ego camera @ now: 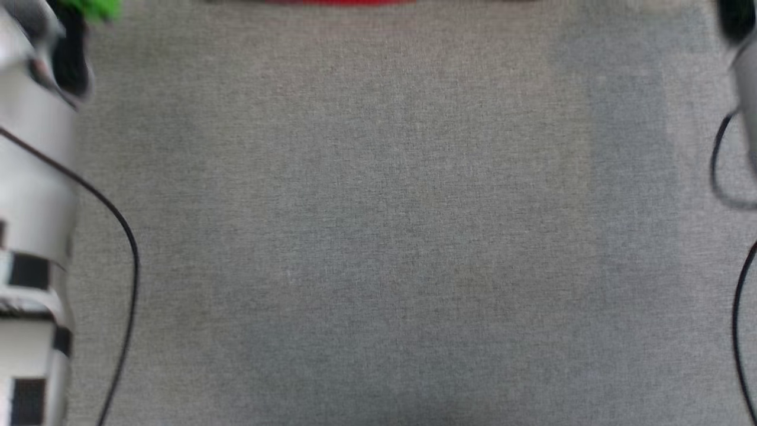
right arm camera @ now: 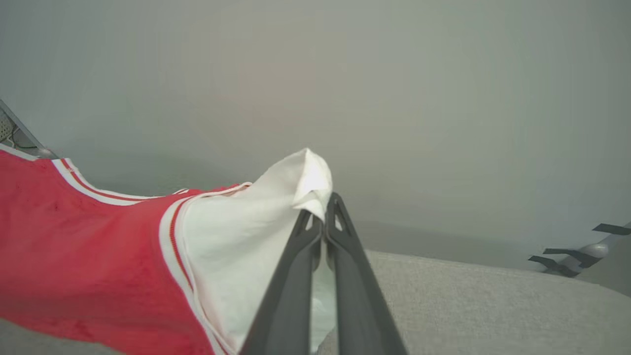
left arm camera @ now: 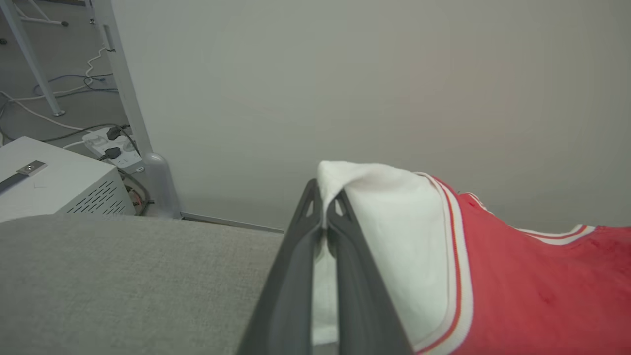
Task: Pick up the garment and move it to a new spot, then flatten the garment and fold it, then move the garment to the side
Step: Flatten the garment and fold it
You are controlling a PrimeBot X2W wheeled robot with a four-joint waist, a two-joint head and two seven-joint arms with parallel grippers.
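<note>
- Head view: the grey cloth-covered bench (ego camera: 378, 236) takes up the middle. The garment (ego camera: 340, 2) is a thin red strip at the middle of the picture's top edge, its length lying along that edge. The picture is too blurred to show more of it.
- Head view: the pale left forearm (ego camera: 29, 195) stands along the bench's left edge with a black cable (ego camera: 127, 248) looping off it. A blurred green patch (ego camera: 91, 7) sits at the picture's top left corner.
- Left wrist view: the left gripper (left arm camera: 324, 197) is pinched shut on a white sleeve (left arm camera: 389, 222), which peaks at the fingertips. From there the garment (left arm camera: 532, 281) runs sideways to the right edge of the picture, sagging between.
- Left wrist view: red-and-white striped trim borders the sleeve seam and the neckline. The red body is slightly puckered.
- Left wrist view: beyond the bench (left arm camera: 123, 281) rises a plain pale wall (left arm camera: 345, 74). At the left stand a grey vented box (left arm camera: 54, 182) and a power strip (left arm camera: 116, 145) with cables on the floor.
- Right wrist view: the right gripper (right arm camera: 323, 209) is clamped on the other white sleeve (right arm camera: 256, 231). The garment (right arm camera: 84, 246) stretches away to the left, its long axis spanning sleeve to sleeve.
- Right wrist view: the bench (right arm camera: 493, 305) lies below and to the right, with a pale leg banded in black tape (right arm camera: 572, 256) past its far corner.
</note>
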